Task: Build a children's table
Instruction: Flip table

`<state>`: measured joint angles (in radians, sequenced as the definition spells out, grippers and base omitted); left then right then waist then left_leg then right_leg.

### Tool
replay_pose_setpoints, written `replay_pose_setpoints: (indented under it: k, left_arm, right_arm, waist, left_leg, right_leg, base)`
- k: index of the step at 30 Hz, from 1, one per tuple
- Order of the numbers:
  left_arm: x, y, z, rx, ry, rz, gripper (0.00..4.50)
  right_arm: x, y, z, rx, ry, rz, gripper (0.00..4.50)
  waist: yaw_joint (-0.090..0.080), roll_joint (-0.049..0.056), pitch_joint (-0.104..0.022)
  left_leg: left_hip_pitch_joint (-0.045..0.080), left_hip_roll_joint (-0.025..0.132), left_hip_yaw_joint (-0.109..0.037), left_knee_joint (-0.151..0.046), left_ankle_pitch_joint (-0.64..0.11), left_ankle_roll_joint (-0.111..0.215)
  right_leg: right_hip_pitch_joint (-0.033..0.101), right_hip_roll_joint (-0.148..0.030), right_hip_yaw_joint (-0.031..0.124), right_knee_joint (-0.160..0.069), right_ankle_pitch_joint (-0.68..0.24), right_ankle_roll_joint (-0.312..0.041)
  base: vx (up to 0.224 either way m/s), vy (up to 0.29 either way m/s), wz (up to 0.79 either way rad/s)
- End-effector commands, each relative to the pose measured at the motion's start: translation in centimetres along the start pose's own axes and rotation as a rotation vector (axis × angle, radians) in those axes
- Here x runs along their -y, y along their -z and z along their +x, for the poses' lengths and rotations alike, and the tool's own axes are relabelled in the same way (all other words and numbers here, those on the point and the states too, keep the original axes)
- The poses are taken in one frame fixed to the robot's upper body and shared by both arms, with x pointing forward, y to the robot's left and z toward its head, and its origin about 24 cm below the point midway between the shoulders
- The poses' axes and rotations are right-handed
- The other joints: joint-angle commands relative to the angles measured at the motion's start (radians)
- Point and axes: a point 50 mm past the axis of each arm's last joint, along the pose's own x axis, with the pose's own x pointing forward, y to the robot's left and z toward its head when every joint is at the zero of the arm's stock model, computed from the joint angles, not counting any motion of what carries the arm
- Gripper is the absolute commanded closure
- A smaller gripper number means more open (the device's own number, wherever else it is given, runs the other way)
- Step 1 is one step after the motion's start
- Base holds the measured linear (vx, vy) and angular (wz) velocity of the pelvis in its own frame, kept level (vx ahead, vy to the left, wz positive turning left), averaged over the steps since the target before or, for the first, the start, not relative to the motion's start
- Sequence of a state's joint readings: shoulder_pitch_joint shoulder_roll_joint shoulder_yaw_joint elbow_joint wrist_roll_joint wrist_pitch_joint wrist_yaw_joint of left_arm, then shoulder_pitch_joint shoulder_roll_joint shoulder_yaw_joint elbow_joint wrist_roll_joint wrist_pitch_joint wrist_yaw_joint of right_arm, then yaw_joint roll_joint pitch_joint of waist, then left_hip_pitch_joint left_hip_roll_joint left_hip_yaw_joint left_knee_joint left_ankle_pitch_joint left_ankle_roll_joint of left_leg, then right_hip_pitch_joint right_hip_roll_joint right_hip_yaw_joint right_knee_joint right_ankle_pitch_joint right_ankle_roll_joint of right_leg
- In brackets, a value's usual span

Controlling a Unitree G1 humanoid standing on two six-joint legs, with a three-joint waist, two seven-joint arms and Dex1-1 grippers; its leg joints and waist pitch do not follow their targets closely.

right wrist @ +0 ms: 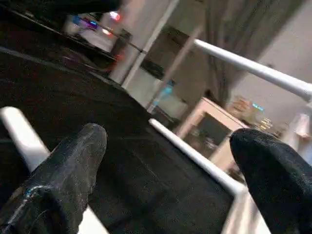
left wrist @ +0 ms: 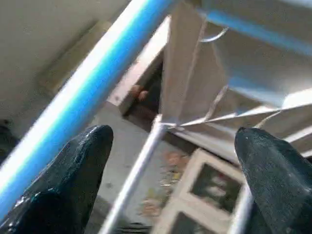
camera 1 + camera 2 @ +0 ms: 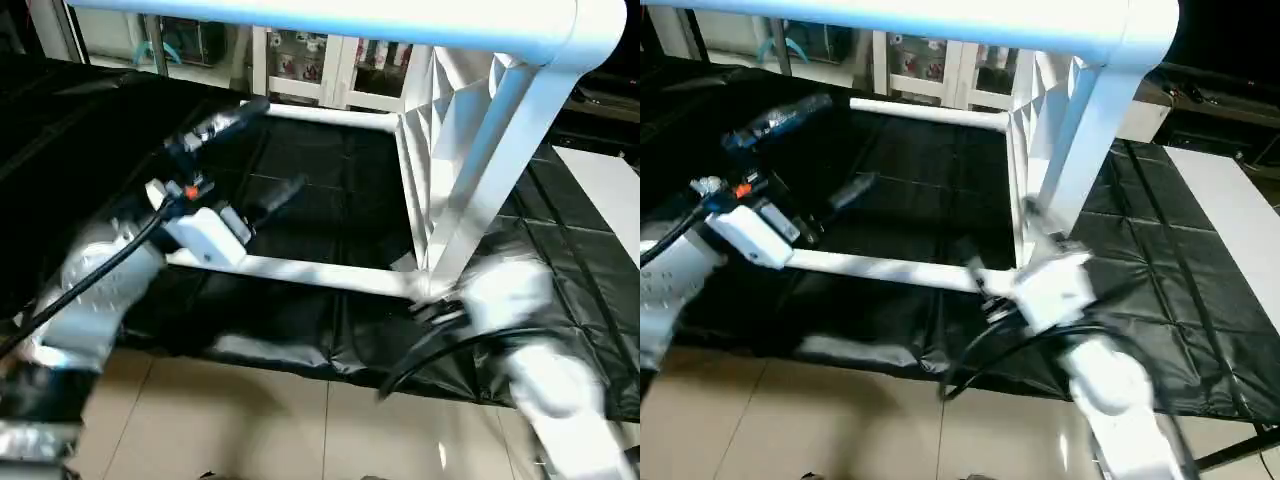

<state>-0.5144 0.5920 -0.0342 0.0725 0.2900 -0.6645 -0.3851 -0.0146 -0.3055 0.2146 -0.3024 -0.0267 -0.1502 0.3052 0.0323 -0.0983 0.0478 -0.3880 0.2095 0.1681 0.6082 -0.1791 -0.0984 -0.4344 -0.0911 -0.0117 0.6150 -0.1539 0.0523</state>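
The children's table lies on its side on a black mat. Its white top (image 3: 450, 150) stands upright with the ribbed underside facing left. Four white legs run leftward from it: two upper legs (image 3: 350, 22), a near lower leg (image 3: 300, 270) and a far lower leg (image 3: 320, 115). My left gripper (image 3: 250, 160) hovers open over the mat between the two lower legs, nothing between its fingers (image 2: 73, 180). My right gripper (image 3: 990, 285) is at the corner where the near lower leg meets the top. Its fingers (image 1: 63, 170) stand wide apart with nothing between them.
The black mat (image 3: 330, 190) covers a low platform whose front edge drops to a tiled floor (image 3: 250, 420). White cabinets (image 3: 320, 65) stand behind. A white board (image 3: 610, 190) lies at the right. Black cables trail from both wrists.
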Motion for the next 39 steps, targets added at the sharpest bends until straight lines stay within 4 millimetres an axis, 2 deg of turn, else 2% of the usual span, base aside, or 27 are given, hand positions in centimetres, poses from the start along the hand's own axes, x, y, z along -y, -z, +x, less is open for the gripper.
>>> replay_pose_setpoints:
  k: [1,2,9,12,15,19,20,21,23,24,25,26,28,30,31,34,35,39]
  left_arm:
    - [-1.0,0.2,0.1,0.001,-0.016,0.067,0.00]
    - [-1.5,0.5,0.1,-0.010,-0.025,0.085,0.00]
    - [-4.3,1.3,0.6,-0.021,-0.092,0.212,0.00]
    - [-4.7,1.5,0.8,-0.028,-0.097,0.241,0.00]
    - [-5.1,1.8,1.0,-0.037,-0.088,0.263,0.00]
    - [-5.4,2.6,1.5,-0.052,-0.066,0.281,0.00]
    - [-5.7,3.2,1.9,-0.070,-0.065,0.290,0.00]
    - [-5.7,3.2,1.9,-0.070,-0.065,0.290,0.00]
    - [-5.8,3.4,2.0,-0.081,-0.067,0.296,0.00]
    - [-6.0,3.7,2.1,-0.091,-0.071,0.302,0.00]
    - [-6.1,3.8,2.1,-0.100,-0.071,0.308,0.00]
    - [-6.5,4.3,2.2,-0.127,-0.073,0.323,0.00]
    - [-6.6,4.5,2.3,-0.136,-0.073,0.328,0.00]
    - [-6.8,4.8,2.3,-0.145,-0.078,0.334,0.00]
    - [-7.2,5.2,2.5,-0.158,-0.087,0.341,0.00]
    - [-7.7,5.6,2.6,-0.185,-0.098,0.351,0.00]
    - [-8.5,6.1,2.6,-0.219,-0.132,0.359,0.00]
    - [-8.9,6.3,2.6,-0.225,-0.144,0.354,0.00]
  right_arm:
    - [-0.3,0.3,0.3,-0.017,-0.027,-0.004,0.02]
    - [-0.5,0.5,0.5,-0.024,-0.037,-0.007,0.02]
    - [-0.8,0.7,1.2,-0.034,-0.041,-0.016,0.02]
    - [-0.8,0.8,1.2,-0.040,-0.042,-0.027,0.02]
    - [-0.8,0.7,1.4,-0.039,-0.038,-0.033,0.02]
    - [-0.8,0.4,1.7,-0.024,-0.031,-0.032,0.02]
    - [-0.8,0.3,1.9,-0.017,-0.028,-0.039,0.02]
    - [-0.8,0.3,1.9,-0.017,-0.028,-0.039,0.02]
    - [-0.8,0.3,1.9,-0.016,-0.028,-0.040,0.02]
    - [-0.8,0.3,1.9,-0.018,-0.028,-0.044,0.02]
    - [-0.8,0.2,1.9,-0.018,-0.027,-0.044,0.02]
    - [-0.9,0.1,2.0,-0.014,-0.025,-0.049,0.02]
    - [-0.9,0.1,2.0,-0.013,-0.024,-0.052,0.02]
    - [-0.9,0.0,2.1,-0.012,-0.023,-0.053,0.02]
    - [-1.0,0.0,2.2,-0.010,-0.022,-0.055,0.02]
    - [-1.1,-0.1,2.2,-0.009,-0.023,-0.058,0.02]
    - [-1.2,-0.1,2.2,-0.006,-0.023,-0.064,0.02]
    - [-1.2,-0.3,2.2,0.009,-0.018,-0.060,0.02]
  waist:
    - [0.002,0.023,-0.060]
    - [0.002,0.019,-0.061]
    - [0.008,0.025,-0.062]
    - [0.010,0.026,-0.062]
    - [0.010,0.024,-0.061]
    - [0.011,0.029,-0.062]
    - [0.012,0.036,-0.061]
    - [0.012,0.034,-0.061]
    - [0.016,0.032,-0.063]
    - [0.017,0.035,-0.062]
    - [0.017,0.033,-0.064]
    - [0.018,0.038,-0.063]
    - [0.019,0.036,-0.064]
    - [0.022,0.036,-0.064]
    - [0.024,0.041,-0.064]
    - [0.025,0.038,-0.062]
    - [0.027,0.041,-0.063]
    - [0.030,0.044,-0.061]
  left_leg:
    - [0.016,0.005,0.002,-0.081,-0.332,-0.016]
    - [0.016,0.004,0.002,-0.081,-0.330,-0.015]
    - [0.020,0.004,0.000,-0.082,-0.348,-0.035]
    - [0.020,0.004,0.001,-0.081,-0.339,-0.034]
    - [0.019,0.002,0.001,-0.081,-0.351,-0.036]
    - [0.022,0.004,-0.002,-0.082,-0.363,-0.044]
    - [0.024,0.002,-0.001,-0.081,-0.368,-0.044]
    - [0.024,0.001,0.000,-0.081,-0.375,-0.042]
    - [0.023,0.003,-0.003,-0.082,-0.371,-0.047]
    - [0.023,0.003,-0.003,-0.082,-0.365,-0.048]
    - [0.023,0.003,-0.002,-0.081,-0.350,-0.045]
    - [0.023,0.002,-0.001,-0.081,-0.341,-0.044]
    - [0.023,0.001,-0.001,-0.079,-0.336,-0.043]
    - [0.024,0.003,-0.001,-0.080,-0.337,-0.045]
    - [0.025,0.002,-0.002,-0.079,-0.338,-0.045]
    - [0.026,0.001,-0.001,-0.080,-0.353,-0.046]
    - [0.027,0.002,-0.003,-0.080,-0.359,-0.050]
    - [0.028,0.003,-0.003,-0.081,-0.365,-0.053]
  right_leg:
    - [0.039,-0.008,0.010,-0.057,-0.226,-0.127]
    - [0.039,-0.008,0.010,-0.058,-0.226,-0.128]
    - [0.037,-0.011,0.010,-0.056,-0.236,-0.130]
    - [0.038,-0.010,0.010,-0.054,-0.219,-0.134]
    - [0.037,-0.010,0.011,-0.057,-0.243,-0.129]
    - [0.035,-0.012,0.010,-0.055,-0.243,-0.133]
    - [0.032,-0.009,0.010,-0.056,-0.230,-0.135]
    - [0.031,-0.008,0.010,-0.057,-0.234,-0.134]
    - [0.036,-0.012,0.010,-0.054,-0.231,-0.136]
    - [0.036,-0.013,0.010,-0.053,-0.222,-0.139]
    - [0.038,-0.012,0.010,-0.051,-0.201,-0.141]
    - [0.038,-0.011,0.010,-0.051,-0.188,-0.143]
    - [0.039,-0.012,0.010,-0.049,-0.182,-0.143]
    - [0.039,-0.013,0.010,-0.050,-0.187,-0.145]
    - [0.038,-0.011,0.010,-0.049,-0.183,-0.145]
    - [0.037,-0.011,0.010,-0.051,-0.194,-0.143]
    - [0.037,-0.014,0.010,-0.050,-0.199,-0.145]
    - [0.037,-0.014,0.010,-0.051,-0.199,-0.151]
  base:
    - [0.000,0.000,0.00]
    - [0.000,0.000,0.00]
    - [0.000,0.000,0.00]
    - [0.000,0.000,0.00]
    - [0.000,0.000,0.00]
    - [0.000,0.000,0.00]
    - [0.000,0.000,0.00]
    - [0.000,0.000,0.00]
    - [0.000,0.000,0.00]
    - [0.000,0.000,0.00]
    - [0.000,0.000,0.00]
    - [0.000,0.000,0.00]
    - [0.000,0.000,0.00]
    - [0.000,0.000,0.00]
    - [0.000,0.000,0.00]
    - [0.000,0.000,0.00]
    - [0.000,0.000,0.00]
    - [0.000,0.000,0.00]
